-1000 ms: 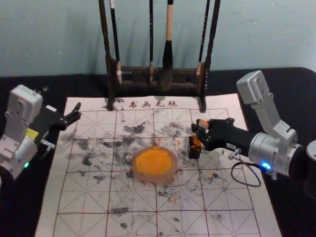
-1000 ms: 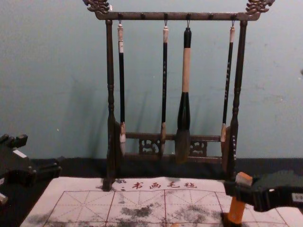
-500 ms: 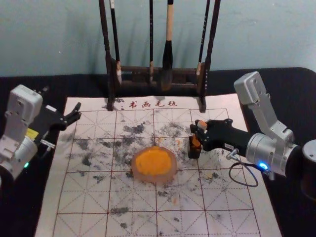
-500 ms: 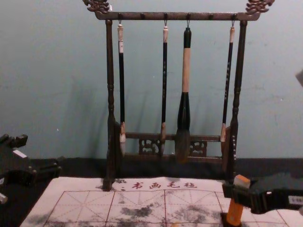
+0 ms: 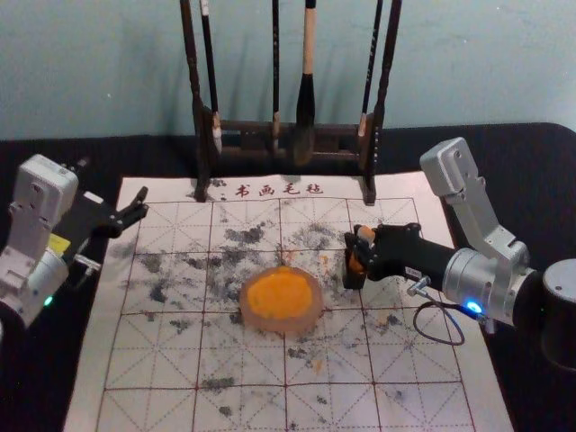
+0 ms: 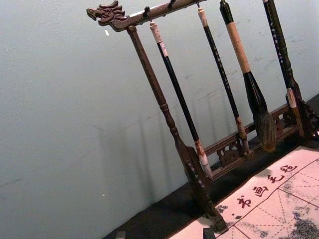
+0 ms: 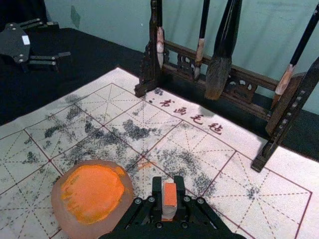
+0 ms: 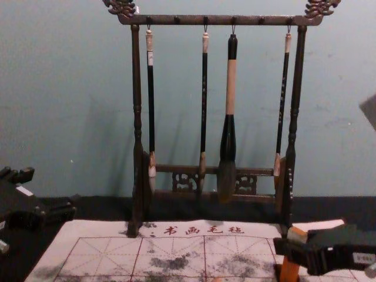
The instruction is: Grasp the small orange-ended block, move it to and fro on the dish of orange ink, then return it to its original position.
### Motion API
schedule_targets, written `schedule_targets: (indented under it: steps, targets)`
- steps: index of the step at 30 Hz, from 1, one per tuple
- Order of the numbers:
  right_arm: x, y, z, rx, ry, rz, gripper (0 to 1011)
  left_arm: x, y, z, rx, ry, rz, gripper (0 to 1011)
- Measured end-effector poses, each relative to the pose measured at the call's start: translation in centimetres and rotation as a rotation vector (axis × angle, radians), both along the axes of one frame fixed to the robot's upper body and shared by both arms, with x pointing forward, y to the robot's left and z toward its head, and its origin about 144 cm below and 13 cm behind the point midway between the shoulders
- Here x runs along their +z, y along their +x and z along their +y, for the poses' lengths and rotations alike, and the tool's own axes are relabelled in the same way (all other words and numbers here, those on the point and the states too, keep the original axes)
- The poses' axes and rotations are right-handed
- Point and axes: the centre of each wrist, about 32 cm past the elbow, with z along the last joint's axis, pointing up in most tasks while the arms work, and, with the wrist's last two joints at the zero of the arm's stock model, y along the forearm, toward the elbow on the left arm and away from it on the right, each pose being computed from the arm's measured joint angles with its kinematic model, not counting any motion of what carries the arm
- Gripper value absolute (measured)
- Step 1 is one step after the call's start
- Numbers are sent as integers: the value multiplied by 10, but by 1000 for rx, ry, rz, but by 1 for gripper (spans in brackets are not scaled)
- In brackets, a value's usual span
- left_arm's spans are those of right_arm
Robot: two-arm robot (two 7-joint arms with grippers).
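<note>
My right gripper (image 5: 360,239) is shut on the small block, whose pale and orange top (image 5: 366,233) pokes out above the fingers. The block's orange lower part reaches down into a dark holder (image 5: 355,280) on the felt, right of the dish of orange ink (image 5: 282,299). In the right wrist view the right gripper (image 7: 169,193) pinches the block (image 7: 170,197) from both sides. From the chest, the block's orange body (image 8: 289,270) stands nearly upright beneath the fingers. My left gripper (image 5: 140,206) is parked open at the left, its fingertips apart with nothing between them.
A dark wooden rack (image 5: 247,127) with several hanging brushes stands behind the dish at the felt's back edge. The gridded white felt (image 5: 171,360), marked with dark smudges, lies on a black-covered table (image 5: 36,378). A cable hangs below the right wrist.
My right gripper and the block have come down a little, with the block's orange part lower in the holder. The right arm has shifted slightly downward. The left arm is still.
</note>
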Motion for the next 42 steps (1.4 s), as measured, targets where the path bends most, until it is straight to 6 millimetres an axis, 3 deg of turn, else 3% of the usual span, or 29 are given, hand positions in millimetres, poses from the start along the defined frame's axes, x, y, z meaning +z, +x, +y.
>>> schedule_targets:
  steps: [40,42]
  targets:
    - [-15,4,4,7,-36,23,120,0,0,0,0,0,0,1001]
    - [-15,4,4,7,-36,23,158,0,0,0,0,0,0,1001]
